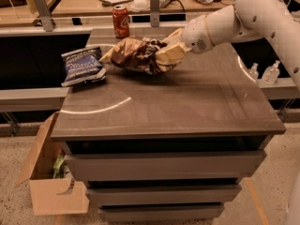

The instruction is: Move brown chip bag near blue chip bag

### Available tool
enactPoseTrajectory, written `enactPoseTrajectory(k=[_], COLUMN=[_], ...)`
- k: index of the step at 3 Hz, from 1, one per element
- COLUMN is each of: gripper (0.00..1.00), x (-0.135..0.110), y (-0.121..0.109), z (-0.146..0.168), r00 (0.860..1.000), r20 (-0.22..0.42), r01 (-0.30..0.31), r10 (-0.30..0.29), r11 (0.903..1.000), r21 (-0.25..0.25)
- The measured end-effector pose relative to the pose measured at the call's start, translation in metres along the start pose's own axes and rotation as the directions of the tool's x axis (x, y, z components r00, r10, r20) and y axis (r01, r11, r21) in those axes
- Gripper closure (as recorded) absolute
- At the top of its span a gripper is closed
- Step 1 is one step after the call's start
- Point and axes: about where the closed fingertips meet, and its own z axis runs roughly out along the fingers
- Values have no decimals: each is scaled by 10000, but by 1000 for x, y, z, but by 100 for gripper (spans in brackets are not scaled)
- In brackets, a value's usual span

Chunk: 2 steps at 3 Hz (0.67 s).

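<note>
Your gripper (pixel 169 54) is over the back middle of the table (pixel 187 107), opening at the right end of the brown bag (pixel 136 54). The bag seems to hang slightly off the surface, though the shadow under it makes that hard to confirm. Its left tip is just beside the blue bag (pixel 83 65), which lies near the table's left edge. A red can (pixel 121 21) stands behind them.

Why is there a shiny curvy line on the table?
Camera view: that arc is glare, light bouncing off the smooth table; a second arc shines near the right edge; the picture is dim and orange-tinted; a soft shadow lies under the brown bag, which the end effector is releasing at its right end.
</note>
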Motion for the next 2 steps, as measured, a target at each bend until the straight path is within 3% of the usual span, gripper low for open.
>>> enactPoseTrajectory(k=[1,2], gripper=[54,23], x=[-10,-15], y=[3,4], z=[15,25], r00=[9995,9987], r20=[158,165], r01=[285,496], r10=[-278,-486], r11=[9987,9965], r21=[-421,-668])
